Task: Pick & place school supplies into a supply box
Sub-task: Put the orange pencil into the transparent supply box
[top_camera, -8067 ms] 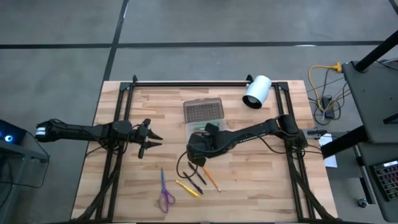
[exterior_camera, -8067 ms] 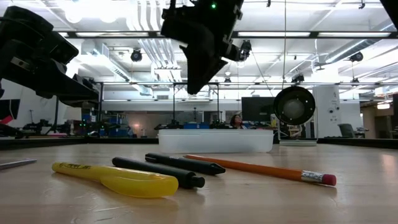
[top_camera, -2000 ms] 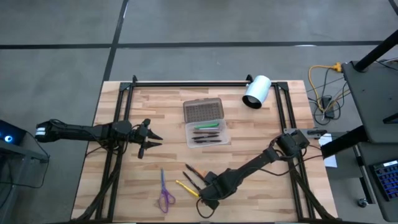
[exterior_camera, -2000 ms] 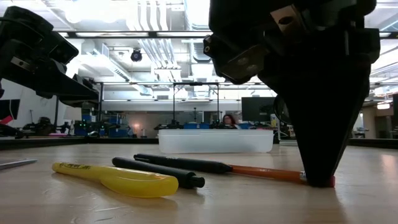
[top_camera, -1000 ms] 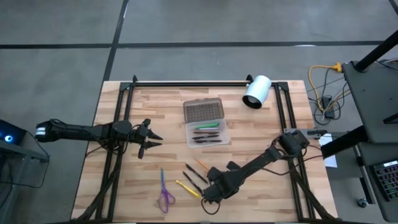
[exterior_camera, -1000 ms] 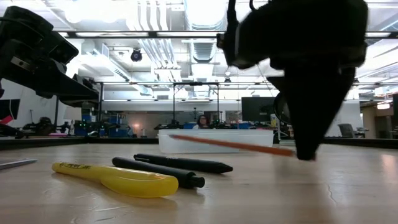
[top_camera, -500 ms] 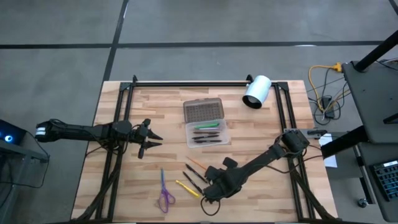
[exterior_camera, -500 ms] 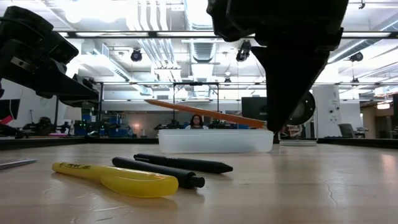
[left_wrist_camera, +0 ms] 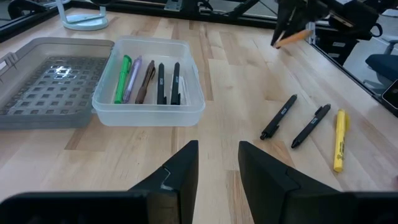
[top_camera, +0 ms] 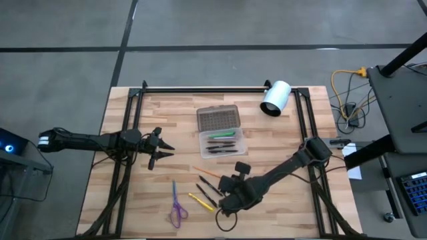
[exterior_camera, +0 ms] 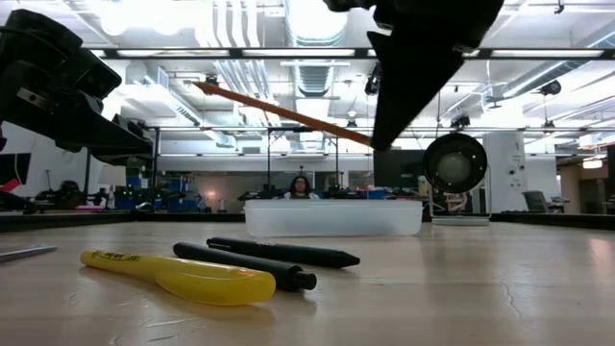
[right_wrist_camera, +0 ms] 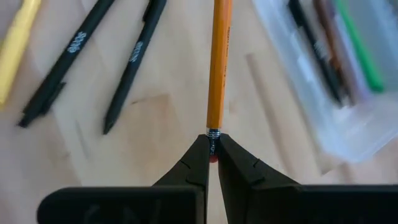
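Observation:
An orange pencil is off the table, with my right gripper shut on it, near the front of the table. Under it two black pens and a yellow marker lie flat on the wood; purple scissors lie further left. The supply box, a clear case with several pens lying in it, sits at the table's middle with its grey lid flat behind it. At the left of the table my left gripper hangs open on nothing. My right gripper pinches the pencil's eraser end between its two fingertips. The fingers slant down from the table's right and run roughly crosswise to the pencil. The pencil is lifted clear and tilted, its free end higher and pointing toward the far left.
A white cylinder lies at the far right of the table. Black frame rails run along both sides and the far edge. Bare wood lies right of the pens.
My right gripper has risen with the pencil and rolled at the wrist, drifting a little toward the supply box. The pencil, nearly level just above the table a second ago, now tilts with its free end raised high. The pens on the table have stayed put.

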You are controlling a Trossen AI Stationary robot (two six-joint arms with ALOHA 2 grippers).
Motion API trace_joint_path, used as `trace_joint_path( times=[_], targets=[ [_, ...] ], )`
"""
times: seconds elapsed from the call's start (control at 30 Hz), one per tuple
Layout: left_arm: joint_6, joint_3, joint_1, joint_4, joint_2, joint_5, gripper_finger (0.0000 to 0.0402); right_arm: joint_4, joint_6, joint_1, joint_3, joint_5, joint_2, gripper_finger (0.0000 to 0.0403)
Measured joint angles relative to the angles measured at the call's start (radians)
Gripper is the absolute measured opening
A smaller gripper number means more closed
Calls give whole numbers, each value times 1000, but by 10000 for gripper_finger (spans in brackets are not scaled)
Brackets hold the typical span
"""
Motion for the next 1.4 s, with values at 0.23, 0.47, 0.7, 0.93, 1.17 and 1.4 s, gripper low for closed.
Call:
trace_joint_path(
  times=[0.23, 0.47, 0.7, 0.93, 1.17, 1.4],
  targets=[
    [0, 0, 0, 0, 0, 0, 99, -3, -134, -21, 0, 76, 0, 12],
    [0, 0, 0, 0, 0, 0, 99, -74, -200, -58, 0, 129, 0, 12],
    [0, 0, 0, 0, 0, 0, 99, -163, -227, -96, 0, 198, 0, 12],
    [0, 0, 0, 0, 0, 0, 99, -162, -260, -144, -18, 215, -14, 12],
    [0, 0, 0, 0, 0, 0, 99, -113, -275, -195, -184, 232, -132, 12],
    [0, 0, 0, 0, 0, 0, 99, 181, -479, -225, -382, 195, -236, 12]
  ],
)
